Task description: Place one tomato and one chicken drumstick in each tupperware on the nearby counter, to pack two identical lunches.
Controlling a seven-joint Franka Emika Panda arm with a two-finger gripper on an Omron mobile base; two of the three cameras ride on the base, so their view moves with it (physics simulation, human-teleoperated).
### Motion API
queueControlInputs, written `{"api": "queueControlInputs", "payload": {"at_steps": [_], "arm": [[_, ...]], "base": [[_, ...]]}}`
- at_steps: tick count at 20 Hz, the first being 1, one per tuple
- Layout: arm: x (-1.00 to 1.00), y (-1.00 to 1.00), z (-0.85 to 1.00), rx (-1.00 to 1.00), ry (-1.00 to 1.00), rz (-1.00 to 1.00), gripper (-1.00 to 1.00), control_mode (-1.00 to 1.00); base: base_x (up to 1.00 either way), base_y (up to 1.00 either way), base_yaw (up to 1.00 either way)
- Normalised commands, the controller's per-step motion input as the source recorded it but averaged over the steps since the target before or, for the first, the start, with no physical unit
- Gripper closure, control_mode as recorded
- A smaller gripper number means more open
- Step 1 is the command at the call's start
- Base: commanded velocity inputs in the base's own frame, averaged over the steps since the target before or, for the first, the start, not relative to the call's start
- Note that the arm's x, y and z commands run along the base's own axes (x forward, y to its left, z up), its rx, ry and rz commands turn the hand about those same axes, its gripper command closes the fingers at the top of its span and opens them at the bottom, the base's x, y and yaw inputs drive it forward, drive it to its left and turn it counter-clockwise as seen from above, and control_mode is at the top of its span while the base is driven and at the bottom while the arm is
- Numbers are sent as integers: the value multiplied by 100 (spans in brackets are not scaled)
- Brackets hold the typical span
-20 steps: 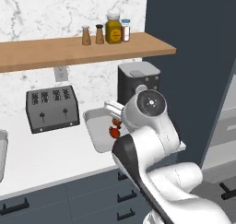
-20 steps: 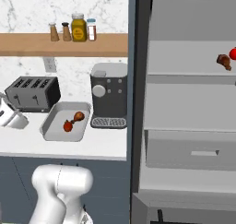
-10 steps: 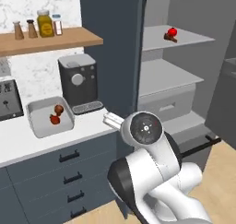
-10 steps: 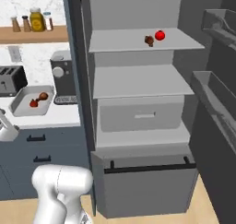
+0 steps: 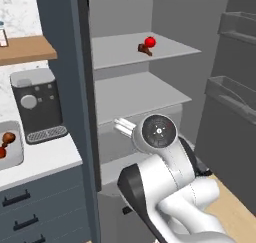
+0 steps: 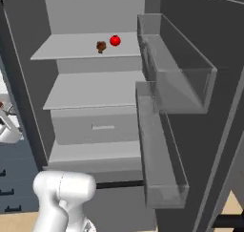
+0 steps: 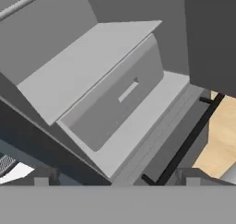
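A tomato (image 5: 149, 41) and a chicken drumstick (image 5: 144, 49) lie side by side on the top shelf of the open fridge, also seen as tomato (image 6: 115, 40) and drumstick (image 6: 101, 46). At the far left, one tupperware (image 5: 16, 159) rests on the white counter (image 5: 50, 159), holding another drumstick (image 5: 8, 137) and a red tomato (image 5: 1, 152) cut by the frame edge. My gripper (image 5: 121, 125) hangs in front of the fridge's lower shelves, well below the top shelf. It is open with nothing between its fingertips (image 7: 41, 178). The second tupperware is out of view.
A dark coffee machine (image 5: 37, 104) stands on the counter beside the fridge wall. The fridge has a middle shelf (image 6: 95, 90), a grey drawer (image 7: 115, 98) below it and clear door bins (image 6: 176, 73) on the open door at right. A wooden shelf (image 5: 25, 49) hangs above the counter.
The base has driven to the right, so both base views swung from the counter and toaster to the open fridge. The tray with food now sits at the left edge.
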Motion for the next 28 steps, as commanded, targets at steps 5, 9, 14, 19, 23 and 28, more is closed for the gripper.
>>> {"api": "queueControlInputs", "payload": {"at_steps": [5,9,14,19,23,28], "arm": [[0,0,0,0,0,0,-100,100],[0,0,0,0,0,0,-100,100],[8,-60,100,6,13,9,-100,-100],[-16,-67,100,-4,4,4,-100,-100],[3,-61,100,-27,0,15,-100,-100],[20,-93,82,-36,0,39,-100,-100]], "base": [[97,-12,5],[100,-38,8],[0,0,0],[0,0,0],[0,0,0],[0,0,0]]}}
